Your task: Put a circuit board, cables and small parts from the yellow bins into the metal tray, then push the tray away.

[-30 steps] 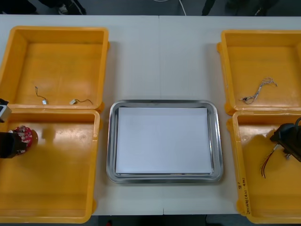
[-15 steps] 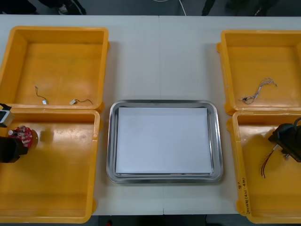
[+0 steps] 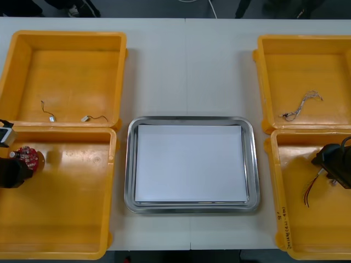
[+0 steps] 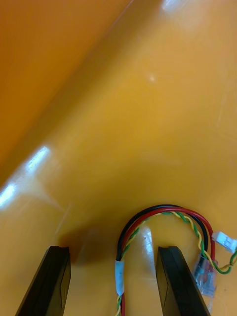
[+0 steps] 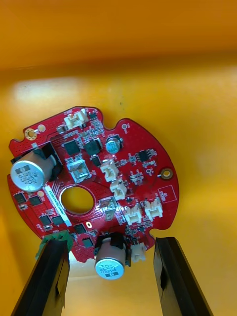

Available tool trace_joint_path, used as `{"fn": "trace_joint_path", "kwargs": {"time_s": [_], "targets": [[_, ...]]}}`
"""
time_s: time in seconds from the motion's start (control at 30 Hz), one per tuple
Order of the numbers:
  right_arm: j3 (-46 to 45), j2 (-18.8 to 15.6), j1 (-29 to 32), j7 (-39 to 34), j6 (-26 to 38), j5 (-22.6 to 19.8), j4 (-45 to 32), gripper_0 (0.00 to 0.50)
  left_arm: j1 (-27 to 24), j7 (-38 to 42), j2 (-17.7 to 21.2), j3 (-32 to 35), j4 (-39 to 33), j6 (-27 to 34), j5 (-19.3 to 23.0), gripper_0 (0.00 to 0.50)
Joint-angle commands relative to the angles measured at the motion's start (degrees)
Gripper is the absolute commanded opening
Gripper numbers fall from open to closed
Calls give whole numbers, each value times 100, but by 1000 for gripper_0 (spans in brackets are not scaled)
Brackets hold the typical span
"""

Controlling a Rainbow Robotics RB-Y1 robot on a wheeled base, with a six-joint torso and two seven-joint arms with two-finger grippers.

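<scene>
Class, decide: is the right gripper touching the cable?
Cannot tell. The right wrist view shows gaps between the open fingers and one cable strand, but the connector sits tight beside one finger.

No word, brand or number legible anywhere.

On the round red circuit board [image 5: 94,187], in the left wrist view:
- Tiny white lettering beside the components, too small to read.
- A white strip label [image 5: 57,205] next to the large round hole, with fine dark print along it, unreadable.
- Dark stamped characters on the tops of the first silver cylinder [image 5: 30,171] and the second silver cylinder [image 5: 111,268], digit-like but not to be made out.

On the rim of the near right yellow bin [image 3: 276,186], in the front view:
- Two patches of dark handwriting [image 3: 283,210], running along the rim towards the near corner, not decipherable.
</scene>
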Motion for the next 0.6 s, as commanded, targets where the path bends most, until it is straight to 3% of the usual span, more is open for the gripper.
{"fn": "trace_joint_path", "kwargs": {"time_s": [0.03, 0.17, 0.2, 0.23, 0.27, 0.33, 0.37, 0.6], "targets": [[86, 248, 101, -335, -51, -17, -29, 500, 157, -203, 218, -103, 53, -72, 0, 500], [86, 257, 101, -335, -51, -17, -29, 486, 166, -220, 218, -94, 45, -72, 27, 500], [86, 257, 101, -344, -51, -17, -29, 271, 157, -229, 218, -103, 45, -63, 27, 479], [86, 257, 101, -344, -51, -26, -29, 74, 157, -229, 218, -103, 45, -63, 35, 377], [86, 266, 101, -344, -51, -17, -29, 10, 157, -238, 218, -103, 45, -63, 35, 305], [86, 266, 110, -344, -51, -17, -29, 0, 157, -247, 218, -103, 45, -45, 53, 60], [86, 266, 110, -344, -51, -17, -29, 0, 157, -255, 218, -94, 45, -45, 62, 5], [86, 257, 119, -335, -60, -17, -29, 0, 157, -264, 253, -103, 45, -45, 132, 0]]}}
